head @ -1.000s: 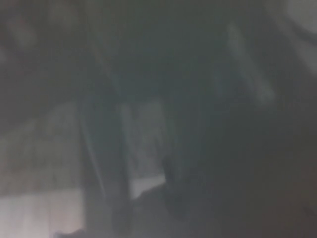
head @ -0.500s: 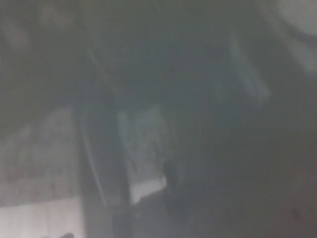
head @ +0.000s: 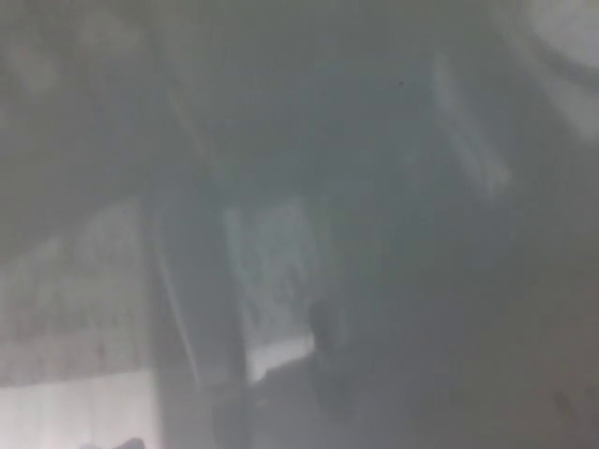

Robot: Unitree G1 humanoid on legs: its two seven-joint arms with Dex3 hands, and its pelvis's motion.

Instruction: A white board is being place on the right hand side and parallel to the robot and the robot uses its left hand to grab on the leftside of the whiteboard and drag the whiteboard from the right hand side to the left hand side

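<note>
The head view is heavily blurred and hazy, and I cannot make out the whiteboard with any certainty. A pale upright panel shows near the middle, with a dark upright bar just left of it. A small dark blob sits at the panel's lower right corner; I cannot tell what it is. No hand of mine can be made out.
A pale speckled surface fills the lower left, with a lighter band below it. Pale streaks show at the upper right and a bright patch in the top right corner. The right side is dark.
The picture has grown lighter and hazier. The shapes stay in nearly the same places.
</note>
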